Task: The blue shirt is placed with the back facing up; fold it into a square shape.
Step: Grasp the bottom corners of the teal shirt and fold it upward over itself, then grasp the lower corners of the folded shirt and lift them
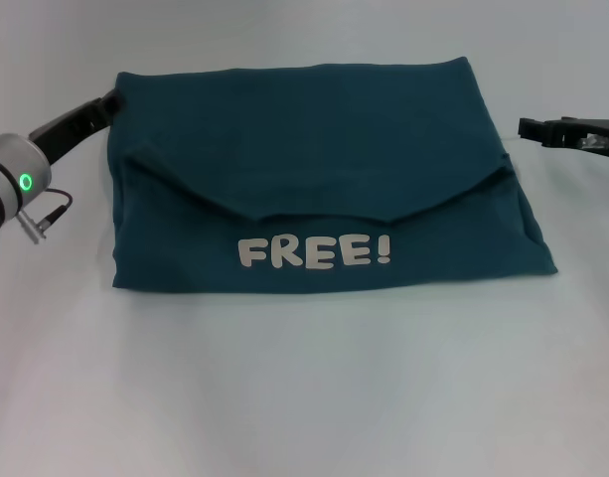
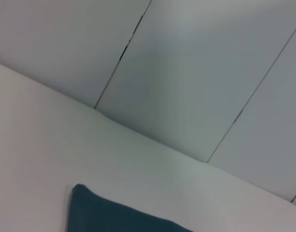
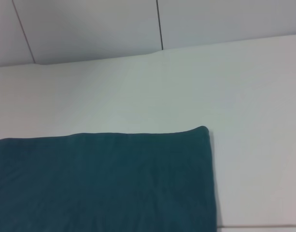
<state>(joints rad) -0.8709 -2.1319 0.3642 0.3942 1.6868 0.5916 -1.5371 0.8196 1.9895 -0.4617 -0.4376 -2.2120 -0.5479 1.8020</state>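
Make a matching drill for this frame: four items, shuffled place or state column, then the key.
1. blue shirt
2. FREE! lettering
3. left gripper
4. right gripper

A. at the shirt's far left corner
B. off the shirt's right edge, apart from it
C. folded on the white table
D. white, on the near panel, facing up

Pairs: 1-C, 2-D, 3-A, 4-B

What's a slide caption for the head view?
Blue shirt folded into a rough rectangle on the white table, "FREE!" lettering up, left gripper at its far-left corner, right gripper off its right edge.
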